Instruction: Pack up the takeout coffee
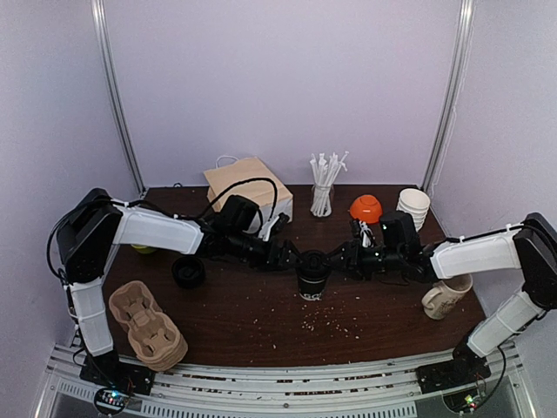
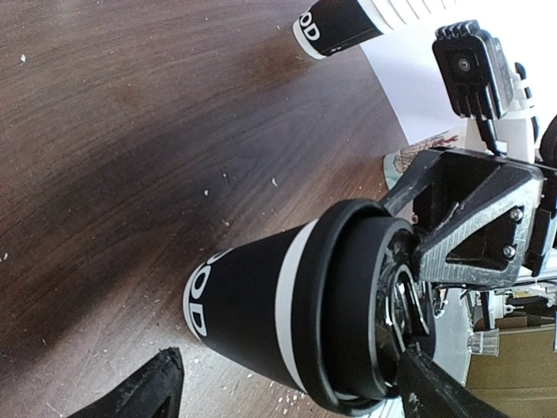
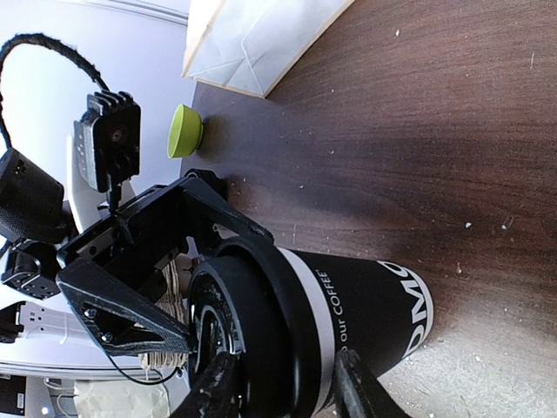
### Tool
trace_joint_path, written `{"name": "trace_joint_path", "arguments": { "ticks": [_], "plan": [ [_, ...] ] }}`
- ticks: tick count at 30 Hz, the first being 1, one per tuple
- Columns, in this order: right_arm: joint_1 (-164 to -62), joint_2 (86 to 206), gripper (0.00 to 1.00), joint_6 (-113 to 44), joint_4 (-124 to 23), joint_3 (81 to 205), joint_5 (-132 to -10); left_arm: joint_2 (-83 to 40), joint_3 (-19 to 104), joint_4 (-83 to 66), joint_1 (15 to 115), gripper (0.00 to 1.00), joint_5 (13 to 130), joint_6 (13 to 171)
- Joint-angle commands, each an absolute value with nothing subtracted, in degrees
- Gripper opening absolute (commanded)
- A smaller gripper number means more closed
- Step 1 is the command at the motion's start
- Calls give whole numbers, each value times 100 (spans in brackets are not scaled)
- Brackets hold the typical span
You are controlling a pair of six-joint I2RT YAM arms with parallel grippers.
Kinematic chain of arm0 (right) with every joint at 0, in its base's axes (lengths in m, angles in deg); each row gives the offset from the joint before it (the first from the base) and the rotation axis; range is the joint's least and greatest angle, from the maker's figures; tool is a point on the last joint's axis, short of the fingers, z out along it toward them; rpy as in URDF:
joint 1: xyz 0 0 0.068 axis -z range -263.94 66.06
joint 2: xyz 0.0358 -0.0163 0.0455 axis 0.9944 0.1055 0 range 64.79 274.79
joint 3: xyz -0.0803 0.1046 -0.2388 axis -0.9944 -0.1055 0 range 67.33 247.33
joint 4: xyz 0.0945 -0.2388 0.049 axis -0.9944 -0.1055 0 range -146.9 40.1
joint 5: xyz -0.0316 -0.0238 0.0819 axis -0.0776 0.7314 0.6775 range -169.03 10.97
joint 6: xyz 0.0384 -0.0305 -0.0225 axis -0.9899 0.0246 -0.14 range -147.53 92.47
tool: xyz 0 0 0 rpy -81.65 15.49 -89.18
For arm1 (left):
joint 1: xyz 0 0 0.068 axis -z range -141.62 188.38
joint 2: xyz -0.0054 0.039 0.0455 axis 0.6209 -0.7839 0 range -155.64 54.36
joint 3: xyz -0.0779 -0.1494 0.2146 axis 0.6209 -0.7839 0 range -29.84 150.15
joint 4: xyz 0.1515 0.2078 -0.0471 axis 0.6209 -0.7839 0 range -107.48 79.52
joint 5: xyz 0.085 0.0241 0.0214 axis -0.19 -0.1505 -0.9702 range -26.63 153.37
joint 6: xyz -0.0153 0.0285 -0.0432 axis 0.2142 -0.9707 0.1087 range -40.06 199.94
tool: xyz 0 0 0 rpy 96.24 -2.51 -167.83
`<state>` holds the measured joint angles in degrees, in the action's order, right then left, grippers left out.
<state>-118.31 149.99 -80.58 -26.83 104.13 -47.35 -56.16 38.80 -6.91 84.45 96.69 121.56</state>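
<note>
Takeout coffee (image 1: 312, 277) stands upright at frame centre, long axis vertical, between both tools. Right gripper (image 1: 338, 259) comes in from the right, jaws narrow around the lid; can't tell if gripping. Left gripper (image 1: 291, 259) opposite, wide. Paper bag (image 1: 248, 185) behind, upper left.

Soft, bright light comes from above. The dark table (image 2: 130, 104) shows pale glare in the wrist views and a broad shadow beside the takeout coffee (image 3: 365, 300); the nearest parts look blurred.

The takeout coffee (image 1: 312, 280) stands at the middle of the table (image 1: 261, 326). Behind it are a paper bag (image 1: 248, 185), to the left, and a straw holder (image 1: 323, 193). A mug (image 1: 446, 296) sits far right, and what seem to be stacked cup carriers (image 1: 146, 324) lie front left.
</note>
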Motion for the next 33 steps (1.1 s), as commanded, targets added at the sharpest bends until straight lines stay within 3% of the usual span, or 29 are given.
{"name": "trace_joint_path", "arguments": {
  "ticks": [1,7,16,22,33],
  "plan": [
    [-11778,15305,36,-8095,-3347,10085,-4991,-5871,3630,-926,8457,87,9585,12020],
    [-11777,15266,39,-8196,-3127,10031,-4900,-5819,3661,-924,8455,87,9603,12024],
    [-11769,14802,72,-8007,-3545,10552,-4785,-5507,3994,-1122,8453,94,9563,11958],
    [-11800,14610,86,-7837,-3769,10724,-4644,-5298,4057,-1136,8454,96,9563,11967],
    [-12174,14897,88,-7685,-3682,10817,-4406,-5222,3982,-1103,8519,97,9587,11954]
  ]
}}
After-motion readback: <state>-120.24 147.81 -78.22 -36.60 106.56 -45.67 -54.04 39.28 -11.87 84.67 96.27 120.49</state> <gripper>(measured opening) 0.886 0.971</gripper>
